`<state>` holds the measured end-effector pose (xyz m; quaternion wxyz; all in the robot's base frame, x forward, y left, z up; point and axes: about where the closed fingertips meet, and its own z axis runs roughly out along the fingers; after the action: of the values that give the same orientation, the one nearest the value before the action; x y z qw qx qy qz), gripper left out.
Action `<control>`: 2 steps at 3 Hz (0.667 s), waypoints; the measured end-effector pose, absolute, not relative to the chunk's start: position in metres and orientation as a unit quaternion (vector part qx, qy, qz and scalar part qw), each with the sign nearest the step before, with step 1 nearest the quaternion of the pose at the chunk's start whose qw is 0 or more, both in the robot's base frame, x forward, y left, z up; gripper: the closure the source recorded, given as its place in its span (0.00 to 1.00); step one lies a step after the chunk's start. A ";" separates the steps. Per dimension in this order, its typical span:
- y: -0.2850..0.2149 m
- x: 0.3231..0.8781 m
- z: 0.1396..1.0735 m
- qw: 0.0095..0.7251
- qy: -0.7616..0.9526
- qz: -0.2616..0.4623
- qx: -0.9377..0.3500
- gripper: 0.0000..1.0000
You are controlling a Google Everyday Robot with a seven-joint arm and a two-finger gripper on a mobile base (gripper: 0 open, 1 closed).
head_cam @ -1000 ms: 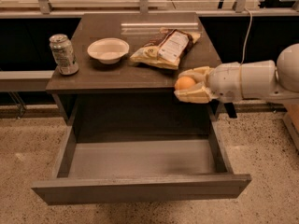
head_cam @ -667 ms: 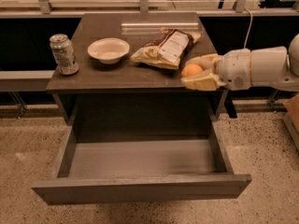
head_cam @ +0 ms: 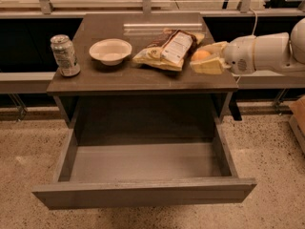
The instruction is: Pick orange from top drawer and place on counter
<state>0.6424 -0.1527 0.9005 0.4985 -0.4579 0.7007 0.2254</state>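
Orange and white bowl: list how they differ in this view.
The orange is a small, round, orange ball; the white bowl is wider, shallow and open on top. The orange sits gripped between the jaws of the gripper at the right end of the counter; the white bowl stands free, left of centre. Both are over the counter, not in the open drawer.

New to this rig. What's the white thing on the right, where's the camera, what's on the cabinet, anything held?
The white thing is a robot arm reaching in from the right. Its beige two-finger gripper is closed on the orange, over the right side of the counter. There is one camera, looking down at the cabinet from the front. On the counter are a can, a white bowl and a snack bag. Below, the top drawer is pulled open and empty.
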 end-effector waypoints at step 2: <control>-0.165 0.668 0.871 0.471 0.740 0.228 -0.423 1.00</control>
<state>0.6682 -0.1651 0.8711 0.4712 -0.4233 0.7396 0.2276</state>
